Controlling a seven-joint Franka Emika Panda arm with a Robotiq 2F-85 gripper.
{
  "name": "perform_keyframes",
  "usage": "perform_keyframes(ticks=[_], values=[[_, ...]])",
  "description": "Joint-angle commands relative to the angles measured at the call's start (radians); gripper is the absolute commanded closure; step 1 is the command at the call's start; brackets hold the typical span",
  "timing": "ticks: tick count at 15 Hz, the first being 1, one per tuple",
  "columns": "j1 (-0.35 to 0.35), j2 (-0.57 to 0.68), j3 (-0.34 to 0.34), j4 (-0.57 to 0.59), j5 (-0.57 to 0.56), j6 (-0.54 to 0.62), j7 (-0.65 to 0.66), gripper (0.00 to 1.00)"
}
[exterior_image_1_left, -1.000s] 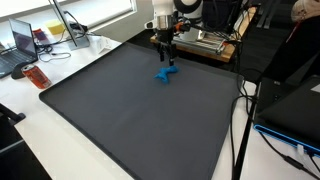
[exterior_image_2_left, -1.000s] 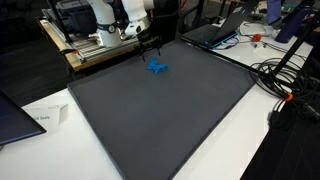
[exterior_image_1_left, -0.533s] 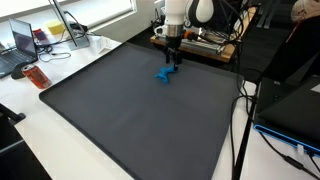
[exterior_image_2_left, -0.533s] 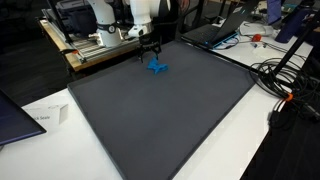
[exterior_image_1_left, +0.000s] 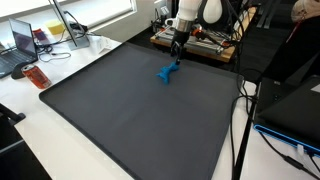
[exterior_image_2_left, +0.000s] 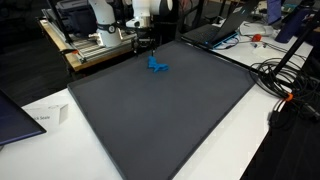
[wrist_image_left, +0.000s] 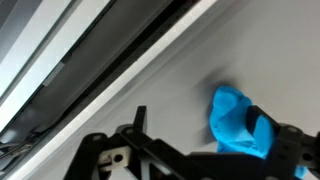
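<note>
Gripper (exterior_image_1_left: 177, 58) hangs wide open and empty just over the blue piece (exterior_image_1_left: 168, 72). Unheld, it lies crumpled near the far edge of the dark mat (exterior_image_1_left: 120, 115).

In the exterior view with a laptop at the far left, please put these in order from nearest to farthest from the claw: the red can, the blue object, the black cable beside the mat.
1. blue object: on the dark mat, right by the open claw.
2. black cable: at the mat's right edge in the picture.
3. red can: on the white table, past the mat's left corner.
</note>
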Motion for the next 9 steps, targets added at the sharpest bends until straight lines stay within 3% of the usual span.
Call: perform_keyframes(ticks=[1,5,9], values=[[-0.017,-0.040,0.098,0.000,0.211,0.105,-0.143,0.00],[-0.055,-0.085,0.202,0.077,0.433,0.262,-0.389,0.00],[-0.097,-0.143,0.251,0.203,0.596,0.403,-0.639,0.00]])
